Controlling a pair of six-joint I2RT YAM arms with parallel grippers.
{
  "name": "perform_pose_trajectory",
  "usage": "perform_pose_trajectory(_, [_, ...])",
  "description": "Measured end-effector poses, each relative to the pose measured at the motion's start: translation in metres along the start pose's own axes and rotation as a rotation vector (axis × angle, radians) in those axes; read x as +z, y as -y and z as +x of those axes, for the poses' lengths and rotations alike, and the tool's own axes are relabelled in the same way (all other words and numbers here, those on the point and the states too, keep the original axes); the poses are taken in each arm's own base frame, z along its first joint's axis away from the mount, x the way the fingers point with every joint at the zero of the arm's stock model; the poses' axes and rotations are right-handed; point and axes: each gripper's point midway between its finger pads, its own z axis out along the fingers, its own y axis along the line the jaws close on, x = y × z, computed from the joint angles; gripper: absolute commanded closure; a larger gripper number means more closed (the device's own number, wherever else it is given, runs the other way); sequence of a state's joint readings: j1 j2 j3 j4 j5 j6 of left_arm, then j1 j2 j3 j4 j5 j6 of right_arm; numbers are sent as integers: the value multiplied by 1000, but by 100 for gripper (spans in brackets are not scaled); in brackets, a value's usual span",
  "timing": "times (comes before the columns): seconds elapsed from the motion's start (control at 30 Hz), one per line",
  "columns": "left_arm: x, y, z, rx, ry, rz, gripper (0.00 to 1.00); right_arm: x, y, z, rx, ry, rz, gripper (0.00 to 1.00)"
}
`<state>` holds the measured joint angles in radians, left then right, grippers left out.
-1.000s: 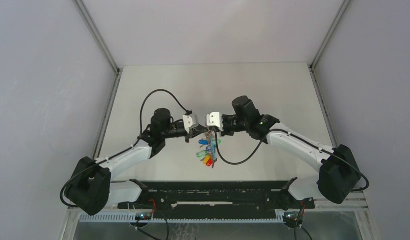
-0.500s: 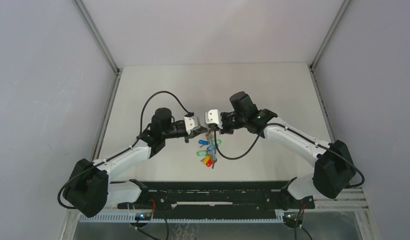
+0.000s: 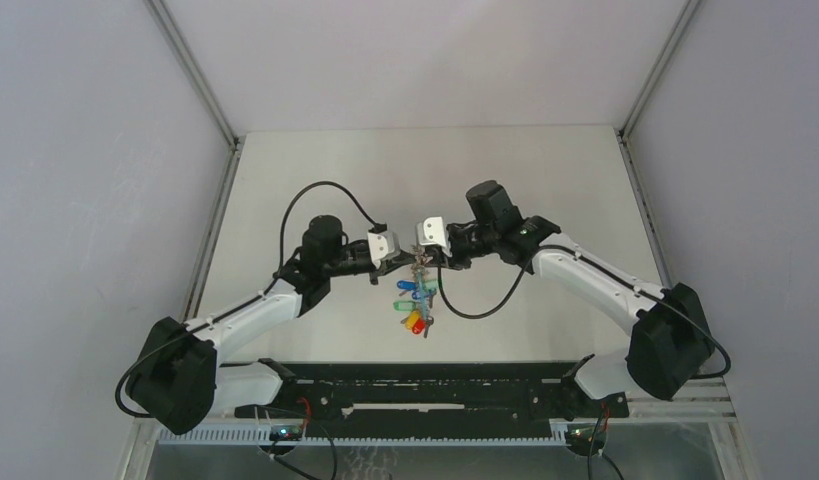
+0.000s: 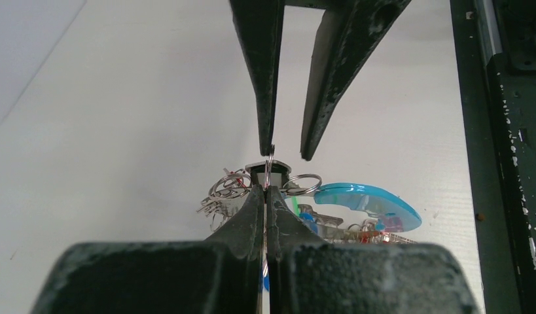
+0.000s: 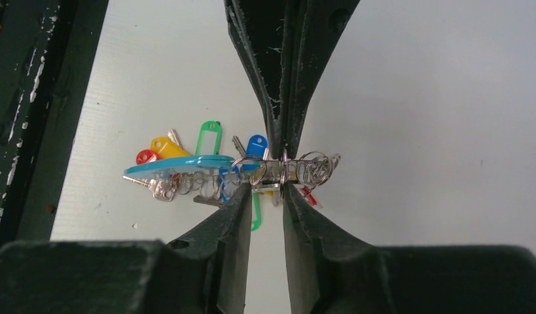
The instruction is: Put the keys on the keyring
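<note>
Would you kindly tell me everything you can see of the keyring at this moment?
The keyring shows edge-on in the right wrist view: a flat loop with a turquoise-blue segment, a grey band and small silvery rings strung along it. It is between the two claws. The left claw is shut on a thin wire ring at its grey part; the right claw is just short of the band, fingers apart. The keys, with blue, green, yellow and red tags, hang from it.
</note>
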<state>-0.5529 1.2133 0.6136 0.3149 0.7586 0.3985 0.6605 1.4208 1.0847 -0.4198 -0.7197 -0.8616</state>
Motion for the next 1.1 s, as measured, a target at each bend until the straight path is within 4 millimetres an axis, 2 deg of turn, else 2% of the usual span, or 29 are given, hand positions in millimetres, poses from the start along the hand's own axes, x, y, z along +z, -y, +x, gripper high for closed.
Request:
perform_pose_trajectory(0.3, [0, -2, -5, -2, 27, -6, 100, -19, 2, -1, -11, 62, 63, 75])
perform_pose_trajectory(0.43, [0, -2, -8, -1, 40, -7, 100, -18, 3, 4, 3, 67, 71, 76])
perform_pose_trajectory(0.77, [0, -3, -10, -8, 48, -11, 100, -14, 7, 3, 34, 109, 99, 76])
perform_pose_trajectory(0.97, [2, -7, -15, -15, 67, -29, 100, -7, 2, 9, 65, 123, 114, 76])
perform_pose_trajectory(1.1, [2, -8, -16, -22, 76, -37, 100, -4, 5, 5, 65, 129, 139, 76])
